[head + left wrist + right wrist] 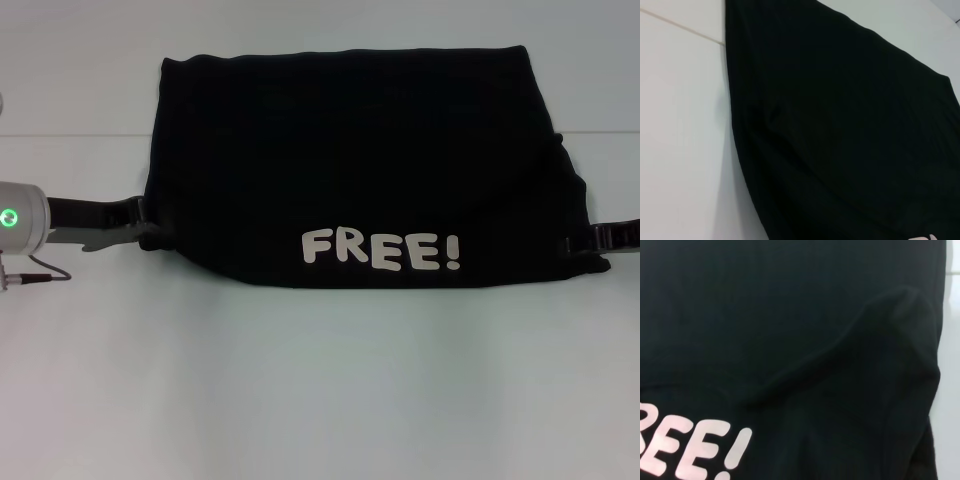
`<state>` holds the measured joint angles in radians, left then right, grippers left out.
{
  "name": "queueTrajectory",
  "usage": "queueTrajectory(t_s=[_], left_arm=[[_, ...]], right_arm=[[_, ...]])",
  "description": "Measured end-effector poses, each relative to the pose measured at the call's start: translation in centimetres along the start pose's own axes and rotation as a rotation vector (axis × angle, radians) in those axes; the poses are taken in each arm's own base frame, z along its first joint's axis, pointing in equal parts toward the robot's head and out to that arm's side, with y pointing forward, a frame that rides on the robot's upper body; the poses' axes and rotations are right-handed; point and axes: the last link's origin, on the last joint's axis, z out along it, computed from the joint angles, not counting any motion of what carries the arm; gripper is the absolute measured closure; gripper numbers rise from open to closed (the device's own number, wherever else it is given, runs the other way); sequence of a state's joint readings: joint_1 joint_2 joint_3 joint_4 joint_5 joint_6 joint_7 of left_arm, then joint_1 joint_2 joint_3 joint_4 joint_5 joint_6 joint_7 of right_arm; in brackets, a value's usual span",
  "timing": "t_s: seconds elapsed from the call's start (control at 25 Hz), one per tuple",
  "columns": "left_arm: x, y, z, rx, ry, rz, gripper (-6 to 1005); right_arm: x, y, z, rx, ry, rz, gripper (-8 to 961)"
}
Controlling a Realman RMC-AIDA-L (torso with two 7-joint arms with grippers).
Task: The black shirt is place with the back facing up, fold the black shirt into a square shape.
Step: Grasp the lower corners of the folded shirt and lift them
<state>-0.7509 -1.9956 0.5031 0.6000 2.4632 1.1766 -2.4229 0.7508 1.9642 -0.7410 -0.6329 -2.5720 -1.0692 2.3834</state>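
The black shirt [350,160] lies folded on the white table as a wide band. White letters "FREE!" [381,250] face up along its near edge. My left gripper [143,228] sits low at the shirt's near left corner, touching the cloth. At the near right corner my right gripper [588,242] pokes in from the side, open, with a finger over the cloth. In the left wrist view the shirt [840,130] fills most of the picture. The right wrist view shows wrinkled shirt cloth [790,330] and part of the lettering [695,447].
A white table [320,390] stretches in front of the shirt and to both sides. A thin seam line [70,135] runs across the table at the back left. The left arm's wrist with a green light [10,217] is at the left edge.
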Motion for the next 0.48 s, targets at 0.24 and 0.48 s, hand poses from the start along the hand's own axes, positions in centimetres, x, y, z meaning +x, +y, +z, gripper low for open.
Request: queueTrajectory(t_s=[0.24,0.48], left_arm=[[-0.03,-0.01,0.02,0.0,-0.001,0.0,958],[-0.14,0.3,0.1,-0.01,-0.02,0.01,958]], right_arm=[[-0.05,-0.22,-0.19,0.002,0.0,0.004,598],[0.19,-0.34,-0.37,-0.006,0.014,0.015,802]])
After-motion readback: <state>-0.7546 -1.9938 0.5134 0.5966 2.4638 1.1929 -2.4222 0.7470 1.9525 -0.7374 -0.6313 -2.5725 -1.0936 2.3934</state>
